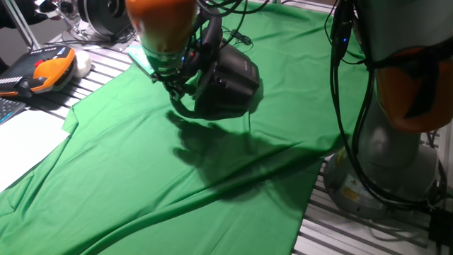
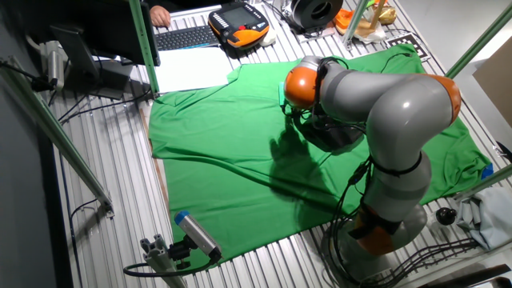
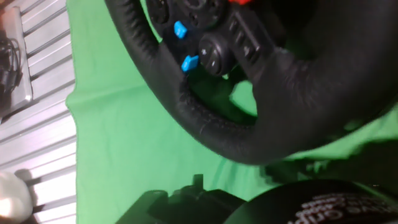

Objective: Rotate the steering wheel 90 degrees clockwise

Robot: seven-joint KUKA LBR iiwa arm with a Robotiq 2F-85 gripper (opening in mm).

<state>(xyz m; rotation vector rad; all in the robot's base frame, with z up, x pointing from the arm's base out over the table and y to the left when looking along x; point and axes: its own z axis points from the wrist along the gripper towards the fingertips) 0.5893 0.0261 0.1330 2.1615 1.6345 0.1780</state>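
Observation:
The steering wheel (image 1: 185, 110) is black and fixed to a bulky black box base (image 1: 233, 81) on the green cloth (image 1: 127, 191). My gripper (image 1: 171, 79) hangs under the orange wrist, right at the wheel's left rim. In the hand view the leather rim (image 3: 211, 124) fills the frame, with blue buttons (image 3: 189, 63) and a red one on the hub. Dark gripper parts (image 3: 186, 202) show at the bottom edge. Whether the fingers close on the rim is hidden. In the other fixed view the arm covers most of the wheel (image 2: 330, 134).
An orange-black teach pendant (image 1: 44, 71) and a white object (image 1: 83, 64) lie at the left. A black-and-silver ring device (image 1: 106, 14) stands at the back. The arm's base (image 1: 382, 170) stands at the right. A keyboard (image 2: 188, 36) lies beyond the cloth.

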